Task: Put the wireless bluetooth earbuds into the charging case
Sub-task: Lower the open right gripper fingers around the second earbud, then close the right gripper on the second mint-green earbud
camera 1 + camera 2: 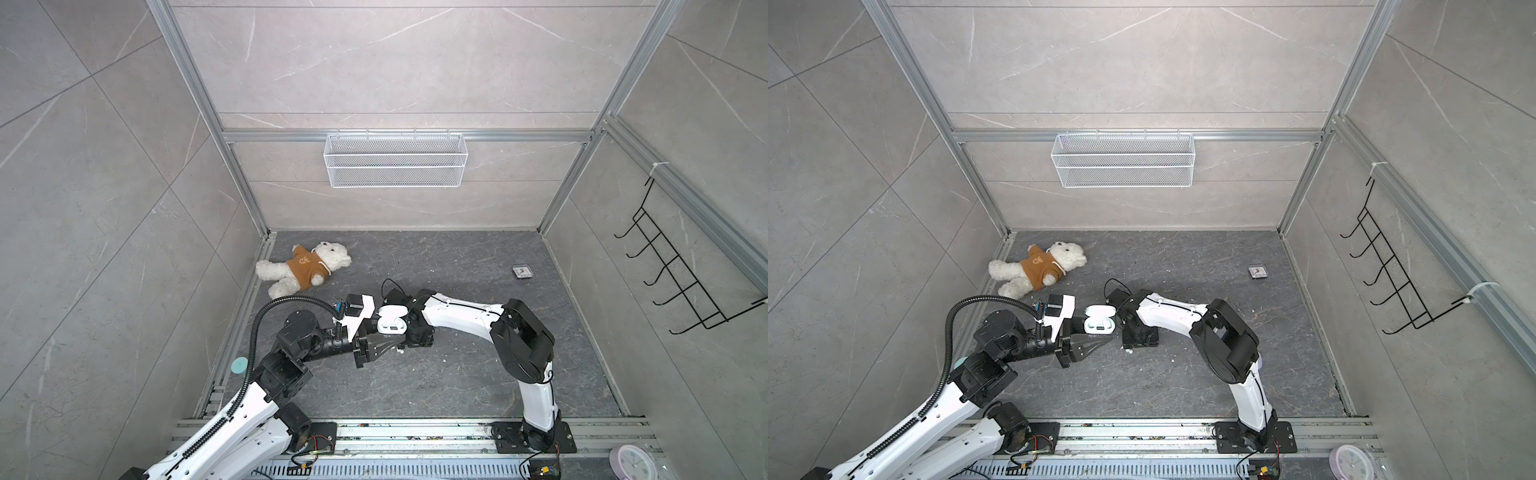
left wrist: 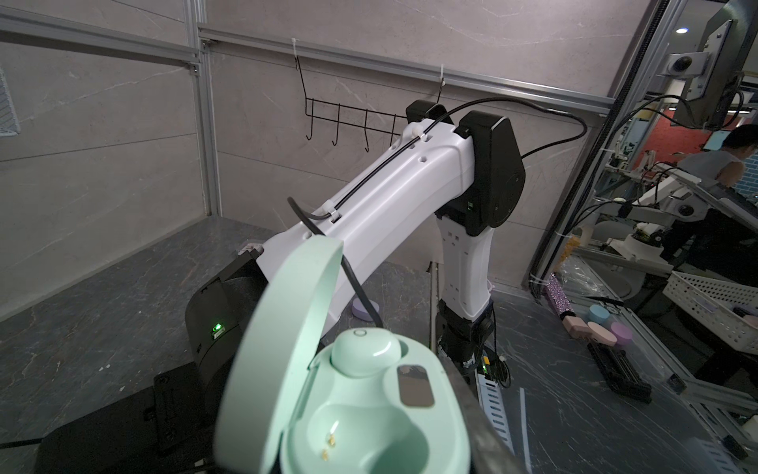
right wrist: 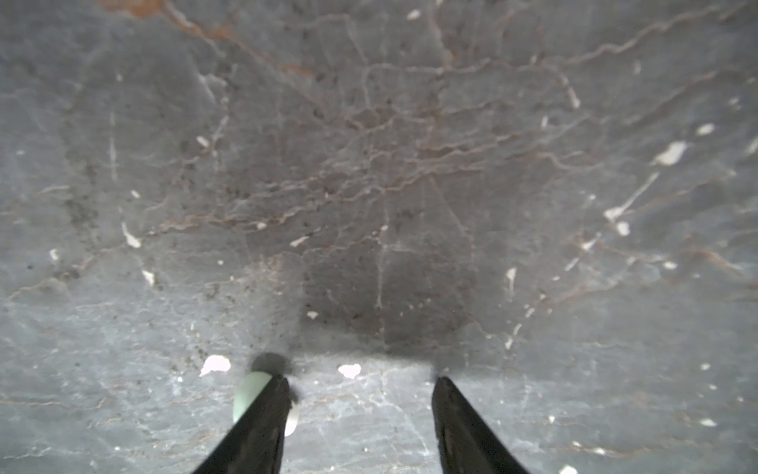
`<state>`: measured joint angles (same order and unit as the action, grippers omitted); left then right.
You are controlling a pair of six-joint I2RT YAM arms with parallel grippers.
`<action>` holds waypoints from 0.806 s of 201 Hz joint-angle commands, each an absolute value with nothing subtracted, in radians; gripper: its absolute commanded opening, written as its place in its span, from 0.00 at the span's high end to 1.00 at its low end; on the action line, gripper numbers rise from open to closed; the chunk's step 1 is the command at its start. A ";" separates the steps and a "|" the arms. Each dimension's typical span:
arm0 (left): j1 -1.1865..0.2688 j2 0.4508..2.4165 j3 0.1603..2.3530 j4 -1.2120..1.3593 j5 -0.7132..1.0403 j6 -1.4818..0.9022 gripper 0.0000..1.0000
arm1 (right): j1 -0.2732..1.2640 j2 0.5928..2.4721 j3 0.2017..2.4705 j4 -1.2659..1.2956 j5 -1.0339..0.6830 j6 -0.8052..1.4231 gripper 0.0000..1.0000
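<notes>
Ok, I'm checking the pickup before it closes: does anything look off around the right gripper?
Yes. In the right wrist view the pale mint earbud sits at one finger of the open right gripper, mostly on its outer side, not centred in the gap. Closing now would probably miss it or flick it.

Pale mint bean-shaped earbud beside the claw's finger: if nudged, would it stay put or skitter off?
The pale mint bean-shaped plastic earbud looks rounded and smooth, so on the hard dark marbled tabletop it would probably roll or skid. It looks tiny beside the open right claw, so it is likely very light and easily flicked away.
</notes>
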<state>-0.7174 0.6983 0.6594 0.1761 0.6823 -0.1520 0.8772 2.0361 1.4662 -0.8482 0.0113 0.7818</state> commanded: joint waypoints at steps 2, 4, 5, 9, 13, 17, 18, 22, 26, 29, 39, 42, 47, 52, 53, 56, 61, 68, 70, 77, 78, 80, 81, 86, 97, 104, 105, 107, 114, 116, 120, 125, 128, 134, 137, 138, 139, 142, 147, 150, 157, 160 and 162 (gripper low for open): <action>-0.712 0.673 0.657 0.184 0.682 -0.125 0.68 | 0.867 1.974 1.468 -0.848 -0.005 0.841 0.43; -0.712 0.672 0.657 0.182 0.682 -0.126 0.68 | 0.867 1.972 1.469 -0.848 -0.009 0.845 0.43; -0.712 0.671 0.657 0.181 0.683 -0.126 0.68 | 0.867 1.971 1.469 -0.848 -0.011 0.848 0.43; -0.712 0.670 0.655 0.181 0.682 -0.126 0.68 | 0.867 1.966 1.469 -0.846 -0.018 0.856 0.43; -0.712 0.669 0.655 0.181 0.681 -0.126 0.68 | 0.867 1.963 1.471 -0.843 -0.025 0.864 0.44; -0.712 0.667 0.654 0.182 0.682 -0.127 0.68 | 0.867 1.960 1.471 -0.840 -0.032 0.874 0.44; -0.712 0.667 0.654 0.181 0.682 -0.126 0.68 | 0.867 1.959 1.470 -0.839 -0.033 0.877 0.44; -0.712 0.666 0.653 0.183 0.682 -0.126 0.68 | 0.868 1.956 1.469 -0.835 -0.035 0.885 0.44; -0.712 0.666 0.652 0.184 0.682 -0.127 0.68 | 0.869 1.953 1.469 -0.828 -0.040 0.890 0.45; -0.712 0.664 0.651 0.187 0.681 -0.128 0.68 | 0.870 1.951 1.468 -0.822 -0.043 0.894 0.45; -0.712 0.663 0.647 0.195 0.683 -0.131 0.68 | 0.872 1.950 1.473 -0.813 -0.051 0.904 0.45; -0.712 0.663 0.645 0.197 0.683 -0.132 0.68 | 0.873 1.951 1.475 -0.808 -0.056 0.905 0.46; -0.712 0.663 0.644 0.198 0.683 -0.134 0.68 | 0.875 1.955 1.480 -0.805 -0.064 0.905 0.46; -0.712 0.661 0.643 0.198 0.684 -0.133 0.68 | 0.874 1.961 1.487 -0.804 -0.071 0.905 0.46; -0.711 0.661 0.644 0.198 0.684 -0.133 0.68 | 0.875 1.962 1.488 -0.805 -0.073 0.905 0.46; -0.711 0.661 0.643 0.197 0.684 -0.133 0.68 | 0.876 1.968 1.494 -0.807 -0.077 0.904 0.46; -0.712 0.660 0.642 0.196 0.684 -0.132 0.68 | 0.877 1.976 1.502 -0.810 -0.084 0.901 0.47; -0.712 0.658 0.640 0.194 0.683 -0.129 0.68 | 0.879 1.986 1.512 -0.816 -0.089 0.899 0.47; -0.712 0.657 0.640 0.194 0.683 -0.129 0.68 | 0.880 1.989 1.516 -0.817 -0.090 0.899 0.47; -0.712 0.655 0.638 0.193 0.684 -0.128 0.68 | 0.883 1.999 1.524 -0.821 -0.093 0.897 0.48; -0.712 0.655 0.638 0.193 0.683 -0.127 0.68 | 0.883 2.000 1.524 -0.821 -0.093 0.897 0.48; -0.712 0.655 0.638 0.194 0.683 -0.127 0.68 | 0.883 2.003 1.526 -0.821 -0.095 0.897 0.48; -0.712 0.655 0.638 0.193 0.683 -0.127 0.68 | 0.884 2.003 1.527 -0.821 -0.095 0.897 0.49; -0.712 0.655 0.638 0.192 0.683 -0.126 0.68 | 0.885 2.010 1.530 -0.822 -0.098 0.896 0.49; -0.711 0.655 0.640 0.189 0.684 -0.126 0.68 | 0.888 2.023 1.544 -0.827 -0.098 0.888 0.52; -0.712 0.655 0.641 0.190 0.684 -0.125 0.68 | 0.892 2.032 1.560 -0.841 -0.089 0.882 0.52; -0.712 0.655 0.641 0.190 0.684 -0.125 0.68 | 0.893 2.035 1.563 -0.843 -0.087 0.881 0.52; -0.712 0.654 0.641 0.190 0.684 -0.125 0.68 | 0.894 2.038 1.569 -0.849 -0.084 0.879 0.52; -0.712 0.653 0.641 0.190 0.685 -0.126 0.68 | 0.897 2.053 1.591 -0.870 -0.078 0.872 0.53; -0.712 0.652 0.641 0.190 0.685 -0.125 0.68 | 0.899 2.057 1.597 -0.876 -0.076 0.869 0.53; -0.712 0.652 0.641 0.190 0.685 -0.125 0.68 | 0.900 2.066 1.607 -0.888 -0.074 0.866 0.53; -0.712 0.650 0.640 0.190 0.684 -0.126 0.68 | 0.902 2.077 1.618 -0.901 -0.072 0.863 0.54; -0.712 0.649 0.640 0.190 0.685 -0.123 0.68 | 0.903 2.082 1.624 -0.906 -0.073 0.861 0.54; -0.712 0.649 0.640 0.188 0.683 -0.123 0.68 | 0.903 2.093 1.631 -0.917 -0.073 0.858 0.54; -0.711 0.647 0.640 0.186 0.682 -0.121 0.68 | 0.904 2.097 1.632 -0.921 -0.074 0.858 0.55; -0.711 0.647 0.640 0.186 0.682 -0.121 0.68 | 0.905 2.098 1.634 -0.921 -0.074 0.858 0.55; -0.712 0.647 0.640 0.186 0.682 -0.121 0.68 | 0.905 2.100 1.635 -0.922 -0.073 0.858 0.55; -0.712 0.646 0.640 0.185 0.681 -0.120 0.68 | 0.905 2.101 1.634 -0.922 -0.075 0.856 0.55; -0.712 0.644 0.638 0.184 0.681 -0.120 0.68 | 0.906 2.105 1.634 -0.924 -0.075 0.856 0.55; -0.712 0.643 0.638 0.184 0.679 -0.119 0.68 | 0.906 2.106 1.634 -0.925 -0.074 0.856 0.55; -0.712 0.641 0.637 0.183 0.677 -0.120 0.68 | 0.907 2.109 1.634 -0.925 -0.074 0.854 0.56; -0.712 0.640 0.637 0.184 0.677 -0.120 0.68 | 0.907 2.110 1.634 -0.926 -0.073 0.854 0.56; -0.712 0.640 0.637 0.184 0.677 -0.120 0.68 | 0.907 2.111 1.634 -0.926 -0.072 0.854 0.56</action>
<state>-0.7174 0.6582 0.6353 0.1562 0.6819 -0.1513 0.9012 2.0808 1.6127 -0.8608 -0.0795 0.8677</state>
